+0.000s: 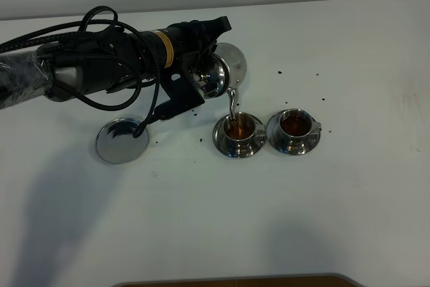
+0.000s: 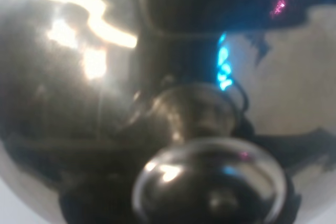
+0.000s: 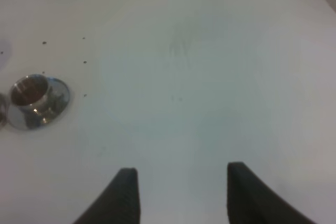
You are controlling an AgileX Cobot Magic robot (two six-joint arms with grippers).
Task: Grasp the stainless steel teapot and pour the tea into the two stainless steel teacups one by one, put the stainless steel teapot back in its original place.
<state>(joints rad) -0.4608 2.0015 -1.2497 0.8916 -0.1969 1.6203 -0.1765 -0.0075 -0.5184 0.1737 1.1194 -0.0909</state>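
The left hand (image 1: 201, 66) apparently clamps the tilted teapot (image 1: 227, 65), spout over one teacup (image 1: 239, 132); right hand (image 3: 181, 192) partly open.

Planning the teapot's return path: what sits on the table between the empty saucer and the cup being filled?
Exterior high view: only bare white table with a few dark specks between the empty saucer and that teacup.
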